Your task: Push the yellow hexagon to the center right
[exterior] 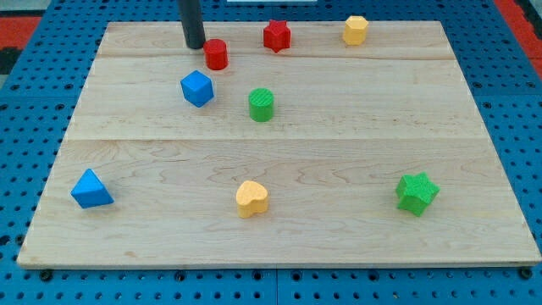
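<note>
The yellow hexagon sits near the top edge of the wooden board, right of centre. My tip is at the board's top left, far to the left of the hexagon. It stands just left of a red cylinder, close to it or touching it.
A red star lies between the red cylinder and the hexagon. A blue cube and a green cylinder sit below them. A blue triangle, a yellow heart and a green star lie along the bottom.
</note>
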Robot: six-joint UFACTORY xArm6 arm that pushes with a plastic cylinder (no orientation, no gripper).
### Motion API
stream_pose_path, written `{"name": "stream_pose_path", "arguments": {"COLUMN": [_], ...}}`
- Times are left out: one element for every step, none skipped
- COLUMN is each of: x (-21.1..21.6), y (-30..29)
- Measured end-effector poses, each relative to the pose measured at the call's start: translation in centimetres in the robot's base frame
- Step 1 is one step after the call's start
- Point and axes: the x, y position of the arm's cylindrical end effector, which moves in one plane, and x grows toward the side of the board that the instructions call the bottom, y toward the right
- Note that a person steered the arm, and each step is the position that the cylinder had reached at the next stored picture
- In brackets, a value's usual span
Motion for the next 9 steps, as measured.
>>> {"name": "stream_pose_path", "arguments": {"x": [-2.7, -2.6, -1.8, -0.1, 3.0, 3.2, -0.8, -2.7, -2.6], "y": [3.4, 6.9, 11.2, 14.2, 15.1, 17.7, 18.9, 18.7, 23.9]}}
